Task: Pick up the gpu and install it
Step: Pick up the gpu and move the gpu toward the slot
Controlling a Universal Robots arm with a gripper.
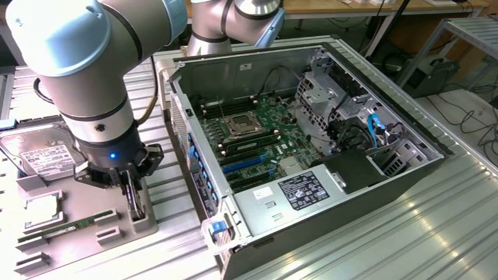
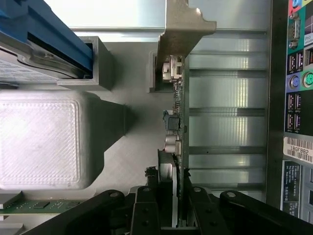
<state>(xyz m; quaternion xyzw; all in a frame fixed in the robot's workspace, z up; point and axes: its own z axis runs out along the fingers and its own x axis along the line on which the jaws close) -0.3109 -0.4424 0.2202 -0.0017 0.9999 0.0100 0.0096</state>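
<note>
Since the thin black-and-green gpu card point(image 2: 177, 125) is stood on edge in a slot of the grey holder tray point(image 1: 148, 224), at the exterior view's left, both flat faces are offered for a pinch. The black end effector point(image 1: 129, 185) is set over its top edge, the silvery bracket point(image 2: 188, 24) left clear at one end; it's clamped on already. The open computer case point(image 1: 311, 116) is laid on its side on the ribbed metal surface point(image 1: 404, 233), so its blue slots point(image 1: 245, 164) are faced upward.

gripper point(image 2: 171, 195) astride edge-on gpu point(image 2: 178, 122) standing in grey fixture point(image 2: 49, 142); silvery bracket point(image 2: 183, 24) at far end; computer case ports point(image 2: 296, 103) beside.
</note>
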